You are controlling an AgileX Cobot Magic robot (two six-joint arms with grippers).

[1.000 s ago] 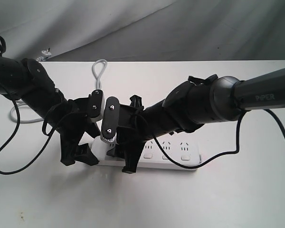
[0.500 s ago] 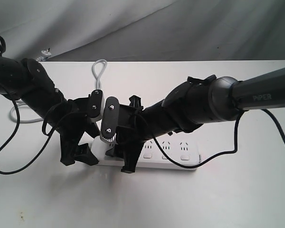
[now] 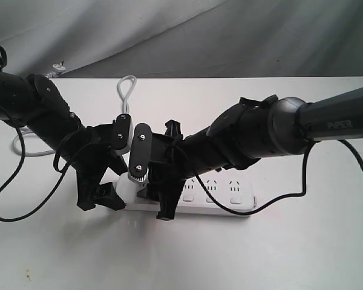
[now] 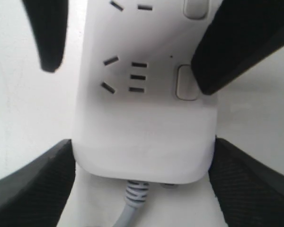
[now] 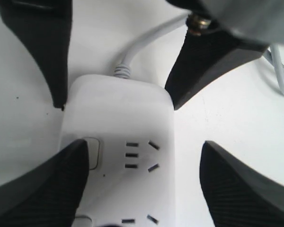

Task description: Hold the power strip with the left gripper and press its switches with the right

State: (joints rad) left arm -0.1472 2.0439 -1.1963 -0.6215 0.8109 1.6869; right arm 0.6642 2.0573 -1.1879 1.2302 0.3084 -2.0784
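One smooth, round-cornered white plastic power strip point(image 4: 146, 127)

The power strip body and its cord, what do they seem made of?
The power strip: apparently hard white plastic, smooth and faintly glossy, with rounded moulded corners. The cord: probably flexible grey rubber or PVC; a ribbed sleeve shows where it enters.

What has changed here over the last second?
Nothing visibly changed. The left gripper still clasps the cord end of the power strip, and the open right gripper still has one finger over the end switch.
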